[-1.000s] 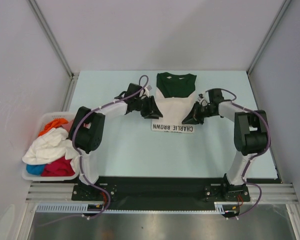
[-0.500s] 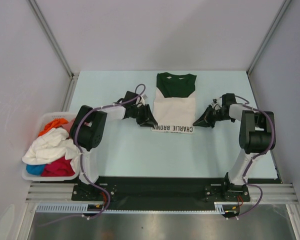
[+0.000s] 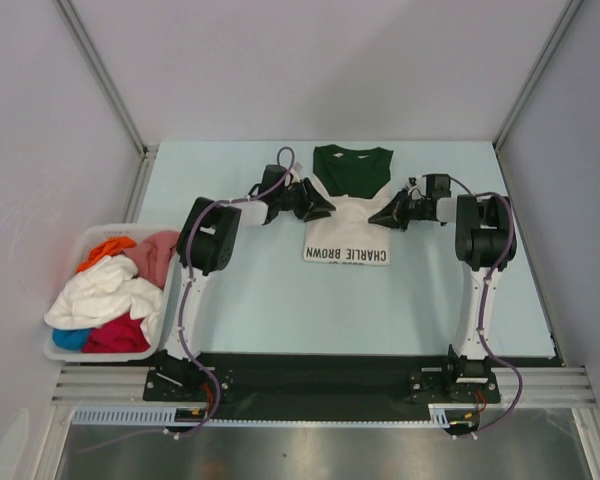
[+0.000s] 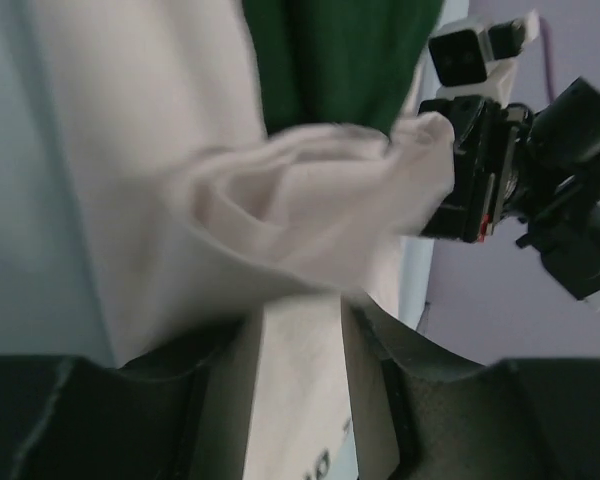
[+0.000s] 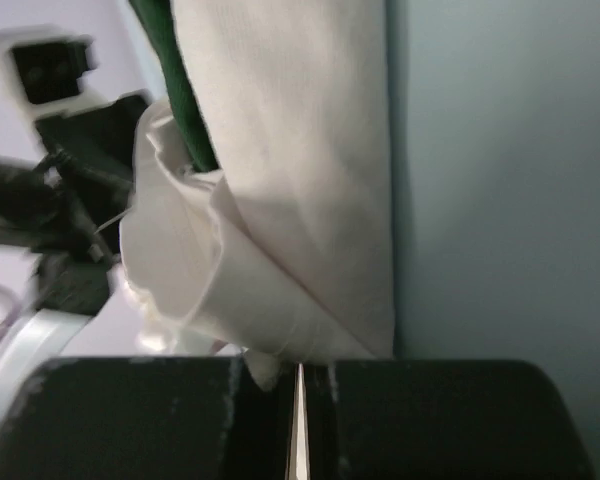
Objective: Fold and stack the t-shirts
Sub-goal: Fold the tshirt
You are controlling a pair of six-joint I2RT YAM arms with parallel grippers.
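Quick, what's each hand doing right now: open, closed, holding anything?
Left hand: partly open, holding the left edge of the cream and green t-shirt.
Right hand: closed, pinching the right edge of the same t-shirt.

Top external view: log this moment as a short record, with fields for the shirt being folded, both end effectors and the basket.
shirt being folded: cream and green t-shirt, collar on the far side, "CHARLIE BROWN" at the near hem
left end effector: partly open on the shirt's left side, cloth bunched and lifted
right end effector: shut on the shirt's right side edge
basket: white basket, at the left of the view
basket contents: unfolded tees in white, orange, red and blue
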